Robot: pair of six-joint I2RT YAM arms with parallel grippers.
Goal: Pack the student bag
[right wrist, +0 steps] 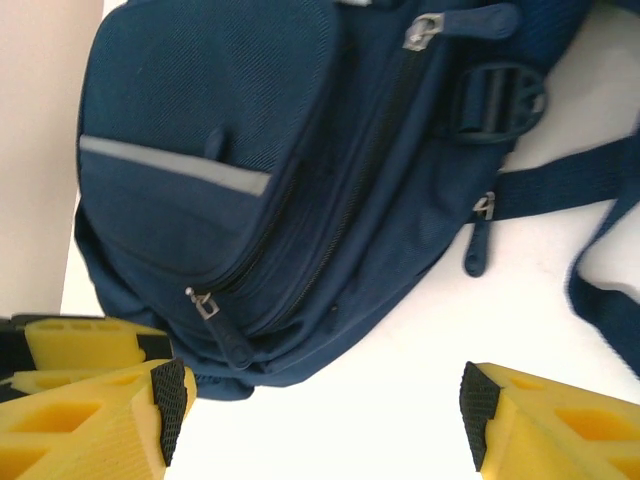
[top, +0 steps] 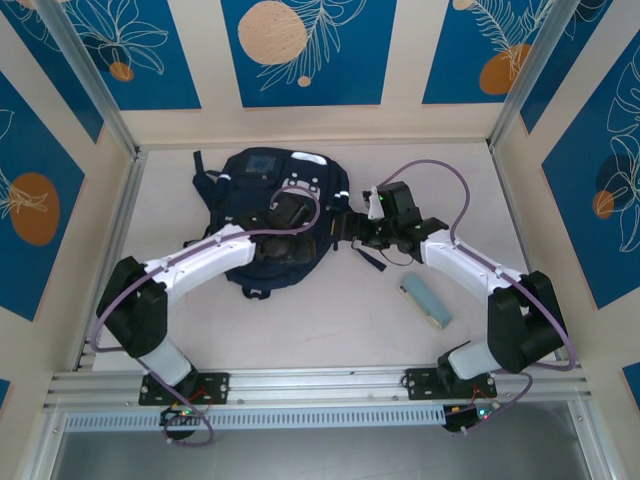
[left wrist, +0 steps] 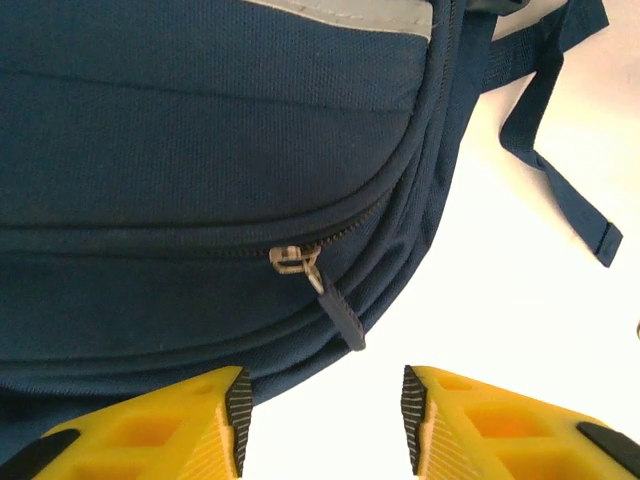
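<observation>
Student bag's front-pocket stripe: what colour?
Pale grey stripe on the navy student bag; clearest in the right wrist view.

A pale, matte table (top: 340, 330) carried two things. The student bag (top: 238, 200), navy with white trim, lay flat on it, a loose strap (left wrist: 565, 170) trailing from the bag onto the bare surface. Right of the bag and nearer the arm bases, well apart, lay a pale blue-green oblong item (top: 427, 302), slanted.
</observation>
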